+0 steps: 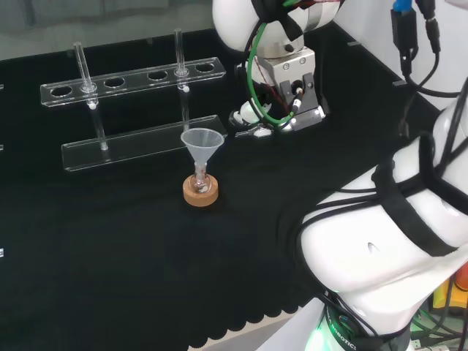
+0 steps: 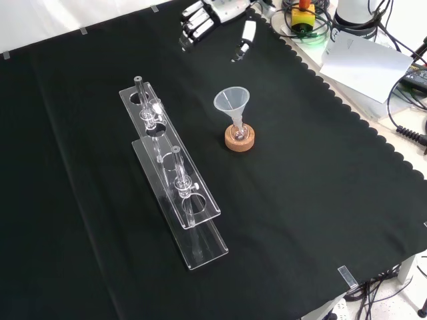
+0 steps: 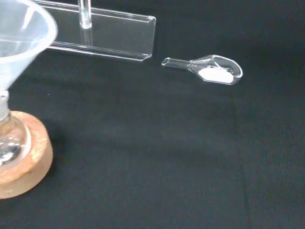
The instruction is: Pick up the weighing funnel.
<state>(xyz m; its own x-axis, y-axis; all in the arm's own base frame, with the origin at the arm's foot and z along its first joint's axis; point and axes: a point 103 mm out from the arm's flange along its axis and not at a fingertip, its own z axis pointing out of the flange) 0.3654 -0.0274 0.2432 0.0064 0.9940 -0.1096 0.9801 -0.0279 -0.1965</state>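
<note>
The weighing funnel [image 3: 212,70] lies on the black cloth, a small clear scoop with a short stem and some white powder in its bowl. It rests just past the end of the clear rack's base [image 3: 109,36]. In the head view the hand [image 1: 252,117] hovers low beside the rack's right end; in the front view the hand [image 2: 203,17] comes in at the top edge. Its fingers [image 2: 191,27] are relaxed and its thumb [image 2: 247,33] sticks out, with nothing held between them. The hand is apart from the weighing funnel.
The big funnel [image 1: 202,142] stands with its stem in a small flask on a cork ring [image 1: 199,194], near the hand. A clear tube rack [image 2: 173,173] with two upright tubes runs along the cloth. Paper and cables [image 2: 363,57] lie beyond the cloth's scalloped edge.
</note>
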